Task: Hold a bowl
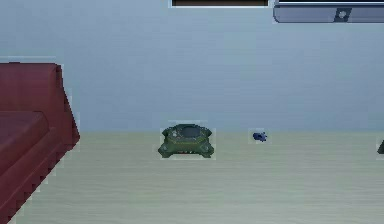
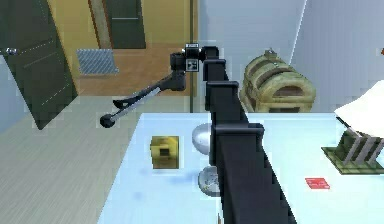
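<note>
The robot stands next to a pale bench (image 2: pixel 290 150). Its arm (image 2: pixel 235 150), a dark bar, goes up the middle of the arm side view, right across the bench. The gripper (image 2: pixel 107 121) is at the far end, in the upper left of the frame. Its thin fingers (image 2: pixel 140 102) point down and left over bare floor. It holds nothing. How the fingers are set cannot be told from here.

A grey round thing (image 2: pixel 202 140) sits on the bench, right beside the arm's left side in the picture and partly hidden by it. It is most likely the bowl. A yellow block (image 2: pixel 165 150) stands just left of it, and a flat grey disc (image 2: pixel 209 182) lies just below it. A small red thing (image 2: pixel 318 182) and a striped box (image 2: pixel 360 148) are at the right.

The arm seems to reach too far, so the fingers are past the round thing. The robot probably has to pull the arm back to bring them to it. The yellow block is close enough to get bumped.

In the forward view, a red sofa (image 1: pixel 30 130) is at the left, and a green thing (image 1: pixel 187 140) lies on the floor in the middle.
</note>
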